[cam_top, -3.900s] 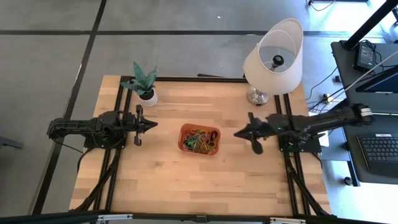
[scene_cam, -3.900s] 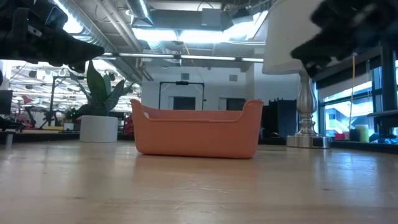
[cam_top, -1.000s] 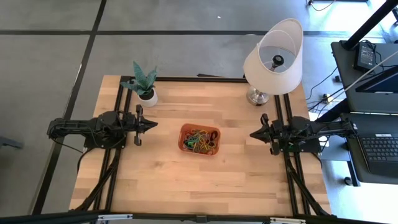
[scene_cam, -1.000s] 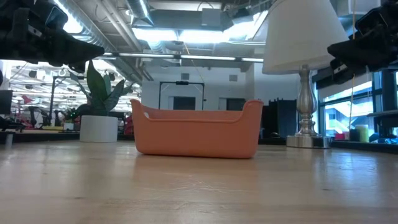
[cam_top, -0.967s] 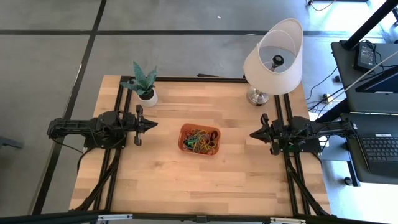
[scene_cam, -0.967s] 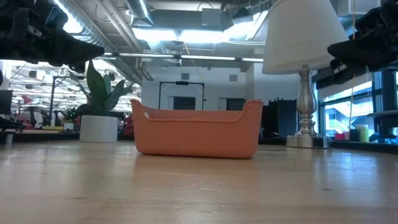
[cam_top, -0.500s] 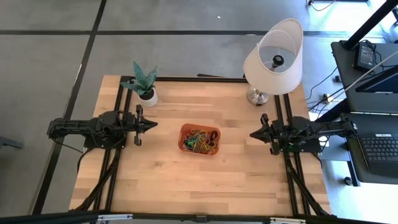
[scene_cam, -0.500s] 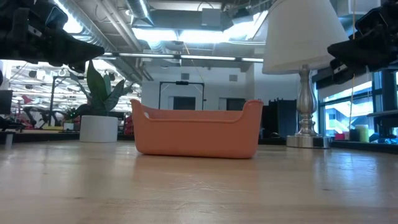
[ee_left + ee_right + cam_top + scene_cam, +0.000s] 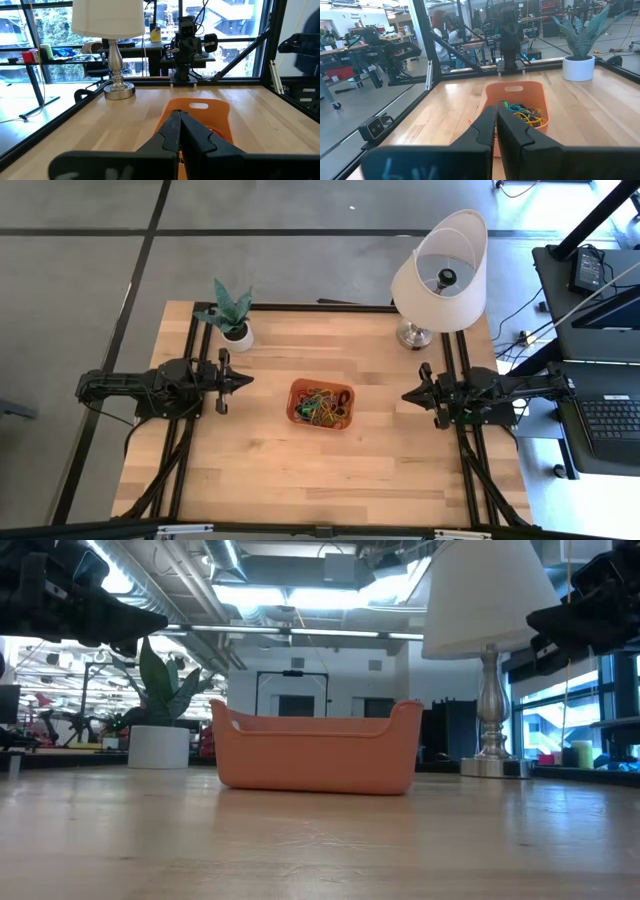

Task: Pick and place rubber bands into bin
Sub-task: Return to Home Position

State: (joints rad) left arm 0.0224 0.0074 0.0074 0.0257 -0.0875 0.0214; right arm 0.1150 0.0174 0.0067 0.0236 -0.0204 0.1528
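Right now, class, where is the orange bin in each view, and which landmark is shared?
High view: orange bin at table centre.
Low view: bin mid-picture.
Left wrist view: bin beyond the left hand.
Right wrist view: bin beyond the right hand.
Landmark: lamp, missing only from right wrist.

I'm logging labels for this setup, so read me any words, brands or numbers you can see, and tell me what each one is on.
No text here can be read.
Left gripper: pale marks on its body, too blurred to read.
Right gripper: pale marks on its body, also too blurred.
Bin, lamp, pot: no lettering shows.
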